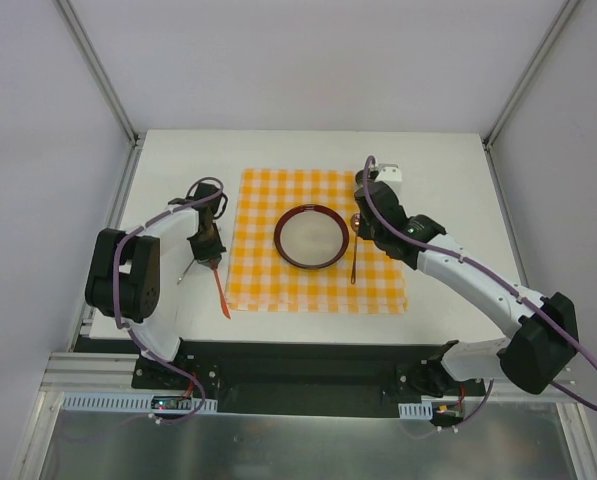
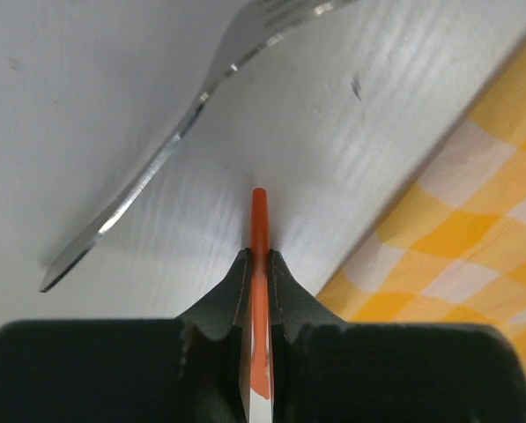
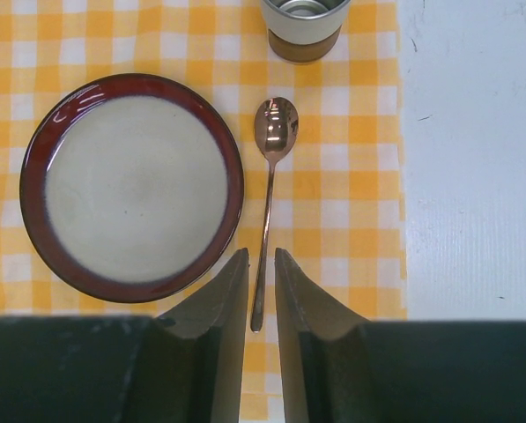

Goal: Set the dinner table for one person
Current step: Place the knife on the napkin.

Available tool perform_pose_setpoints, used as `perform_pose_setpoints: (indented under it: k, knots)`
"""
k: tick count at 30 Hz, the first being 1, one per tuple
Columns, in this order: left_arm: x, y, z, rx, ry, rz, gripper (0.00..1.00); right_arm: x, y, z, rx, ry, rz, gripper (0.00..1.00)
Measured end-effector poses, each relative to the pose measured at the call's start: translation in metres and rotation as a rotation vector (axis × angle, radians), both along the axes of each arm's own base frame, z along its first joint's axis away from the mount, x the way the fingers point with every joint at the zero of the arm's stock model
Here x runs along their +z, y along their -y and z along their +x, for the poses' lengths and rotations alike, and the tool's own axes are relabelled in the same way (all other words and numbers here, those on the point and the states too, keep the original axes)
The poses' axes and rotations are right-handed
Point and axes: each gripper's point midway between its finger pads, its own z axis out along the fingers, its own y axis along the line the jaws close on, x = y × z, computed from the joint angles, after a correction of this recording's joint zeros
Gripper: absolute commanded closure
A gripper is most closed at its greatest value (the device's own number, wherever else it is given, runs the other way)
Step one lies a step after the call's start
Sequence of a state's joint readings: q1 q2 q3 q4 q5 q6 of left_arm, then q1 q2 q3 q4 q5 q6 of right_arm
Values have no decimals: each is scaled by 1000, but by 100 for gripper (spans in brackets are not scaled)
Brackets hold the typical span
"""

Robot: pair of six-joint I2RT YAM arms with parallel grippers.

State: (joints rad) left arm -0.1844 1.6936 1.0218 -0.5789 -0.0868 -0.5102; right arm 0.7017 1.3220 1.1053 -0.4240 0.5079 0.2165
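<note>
Noting left pincer (image 2: pixel 259 257) clenched on the thin orange-handled utensil (image 2: pixel 259 216), over the counter (image 2: pixel 86 79) left of the mat (image 2: pixel 474 238), fork (image 2: pixel 157 167) beside. Light, stiff, slick: we'd grip mid-handle. Right pincer (image 3: pixel 261 264) parted, empty, above the spoon (image 3: pixel 275 123).

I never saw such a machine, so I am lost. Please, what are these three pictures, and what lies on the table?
These are two robot arms bolted at a white table. One camera looks down from above; the other two sit on the wrists, behind the fingers. On a checkered cloth are a plate, a spoon and a cup. A fork lies on the bare table. The left gripper pinches a slim orange utensil; the right gripper is open over the spoon's handle.
</note>
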Motion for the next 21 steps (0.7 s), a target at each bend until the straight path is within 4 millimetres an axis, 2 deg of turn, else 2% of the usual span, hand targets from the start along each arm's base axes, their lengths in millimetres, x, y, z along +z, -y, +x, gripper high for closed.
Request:
perform_pose_setpoints:
  k: [7, 14, 21]
  knots:
    - [17, 24, -4, -78, 58, -15, 100, -11, -1, 0, -2, -29, -21, 80]
    - [38, 38, -7, -121, 104, -29, 100, -18, 1, -2, -8, -54, -37, 80]
    - [74, 73, 10, -197, 195, -58, 100, -26, 3, -4, -17, -71, -44, 80]
